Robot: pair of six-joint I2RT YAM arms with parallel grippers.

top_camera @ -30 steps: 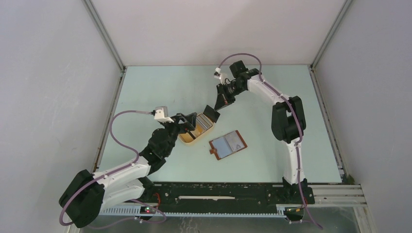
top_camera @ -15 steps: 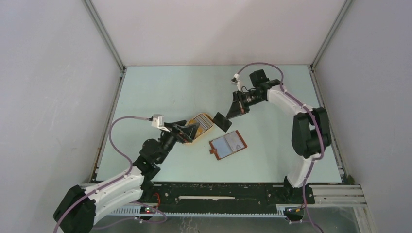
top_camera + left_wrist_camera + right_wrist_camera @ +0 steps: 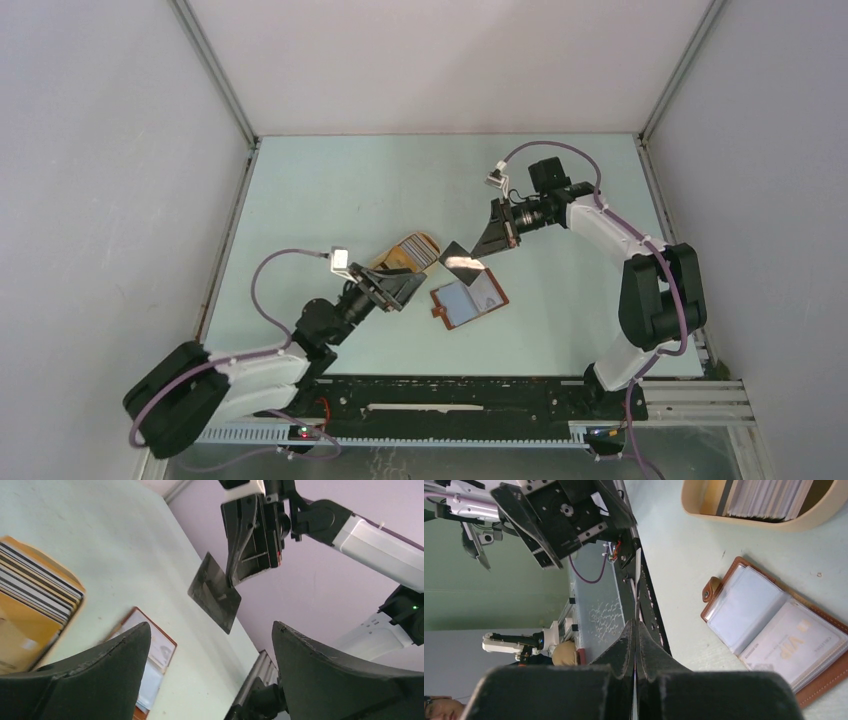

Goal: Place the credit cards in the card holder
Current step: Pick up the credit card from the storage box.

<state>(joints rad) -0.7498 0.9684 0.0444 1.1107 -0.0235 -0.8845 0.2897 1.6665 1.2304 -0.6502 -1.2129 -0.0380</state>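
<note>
The right hand (image 3: 479, 251) has its fingers closed on the edge of one dark card (image 3: 460, 261), held tilted in the air. From its own wrist camera the card is edge-on between the fingers (image 3: 624, 645) and hard to make out. The holder (image 3: 468, 300) lies open on the surface (image 3: 330, 190), just below and beside the card. The left hand (image 3: 408, 293) is spread wide, holding nothing; one finger (image 3: 100, 670) hides part of the holder. Other cards (image 3: 420, 247) stand in a tray (image 3: 388, 260) close by, cut off in both wrist views.
</note>
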